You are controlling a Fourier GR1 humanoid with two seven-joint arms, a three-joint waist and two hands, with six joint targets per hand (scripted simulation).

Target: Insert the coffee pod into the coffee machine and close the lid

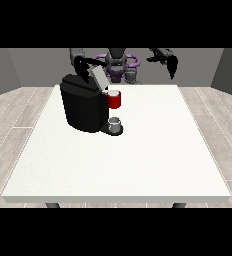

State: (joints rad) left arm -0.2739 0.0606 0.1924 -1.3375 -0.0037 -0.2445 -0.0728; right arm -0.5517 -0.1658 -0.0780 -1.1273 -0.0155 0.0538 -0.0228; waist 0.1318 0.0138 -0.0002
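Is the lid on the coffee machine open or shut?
Open. The grey lid stands tilted up above the black coffee machine, with the red pod holder uncovered below it.

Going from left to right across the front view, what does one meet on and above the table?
Black coffee machine → its raised grey lid → small grey cup under the spout → the hand at the view's right, raised in the air beyond the table's far edge.
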